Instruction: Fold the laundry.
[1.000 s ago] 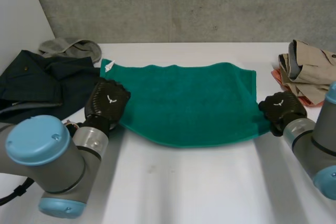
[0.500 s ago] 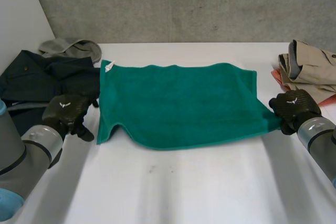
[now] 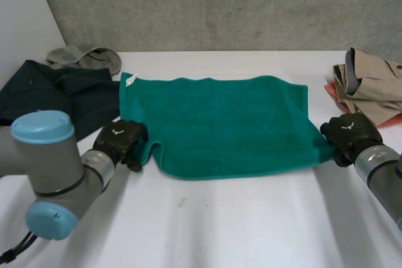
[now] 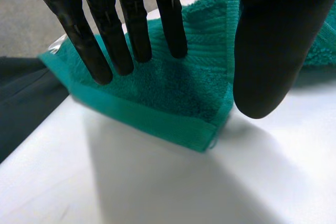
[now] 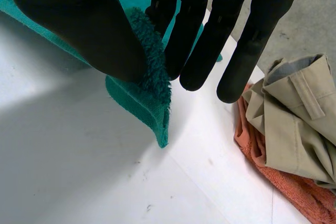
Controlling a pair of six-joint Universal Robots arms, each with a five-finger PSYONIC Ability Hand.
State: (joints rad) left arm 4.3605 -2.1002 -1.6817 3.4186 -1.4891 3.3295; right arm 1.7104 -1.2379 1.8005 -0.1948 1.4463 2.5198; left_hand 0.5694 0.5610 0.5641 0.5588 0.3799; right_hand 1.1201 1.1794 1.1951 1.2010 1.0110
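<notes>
Although the right hand (image 5: 79,24) pinches the green towel's (image 3: 220,117) near right corner, the left hand (image 4: 278,40) hovers spread over the left corner, unclosed. An even fold likely needs both.

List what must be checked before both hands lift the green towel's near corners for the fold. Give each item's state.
1. Right hand holds the near right corner of the green towel: ok, cloth pinched between thumb and fingers.
2. Left hand holds the near left corner: not ok, straight fingers over the cloth, thumb apart, no pinch.
3. Towel spread flat: ok, save a curl at the near left corner.
4. Beige garment clear of the towel: ok.
5. Dark garment clear of the towel's left edge: cannot tell, they lie very close.
</notes>
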